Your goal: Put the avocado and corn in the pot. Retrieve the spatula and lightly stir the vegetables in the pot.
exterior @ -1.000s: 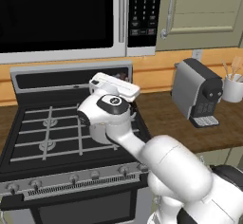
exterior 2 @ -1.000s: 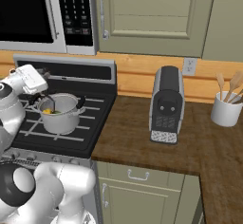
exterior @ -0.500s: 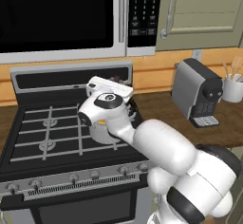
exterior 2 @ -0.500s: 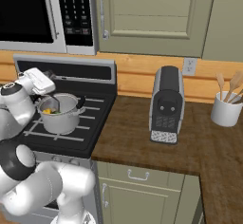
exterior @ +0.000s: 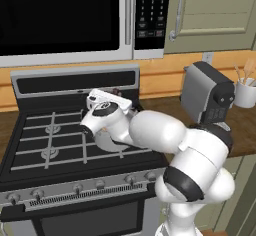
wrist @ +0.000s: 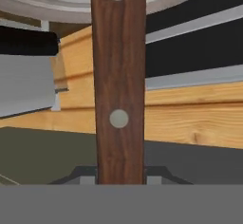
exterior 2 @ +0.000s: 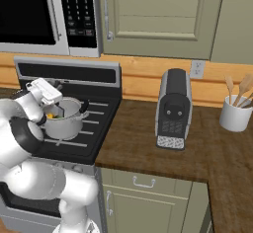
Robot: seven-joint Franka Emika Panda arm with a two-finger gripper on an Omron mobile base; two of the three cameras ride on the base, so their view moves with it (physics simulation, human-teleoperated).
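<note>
The steel pot point(exterior 2: 66, 127) stands on the stove's right front burner. Inside it show a yellow bit of the corn point(exterior 2: 51, 115) and a green bit of the avocado point(exterior 2: 59, 118). My gripper point(exterior 2: 49, 106) hangs over the pot's left rim, pointing roughly level towards the back wall, and is shut on the spatula. In the hand view the spatula's brown riveted handle point(wrist: 118, 76) runs straight up from between my fingertips point(wrist: 85, 176) towards the pot's grey wall point(wrist: 42, 2). In the left base view my hand point(exterior: 106, 104) and forearm cover most of the pot point(exterior: 106, 141).
A dark coffee machine point(exterior 2: 173, 109) stands on the wooden counter right of the stove point(exterior: 45, 145). A white cup point(exterior 2: 235, 114) with pale wooden utensils sits at the far right. The microwave point(exterior: 65, 20) hangs above the stove, and cabinets are beside it.
My hand has sunk a little closer to the pot and the forearm has risen to run more level across the stove. The grip on the spatula is unchanged, and the pot has stayed put.
</note>
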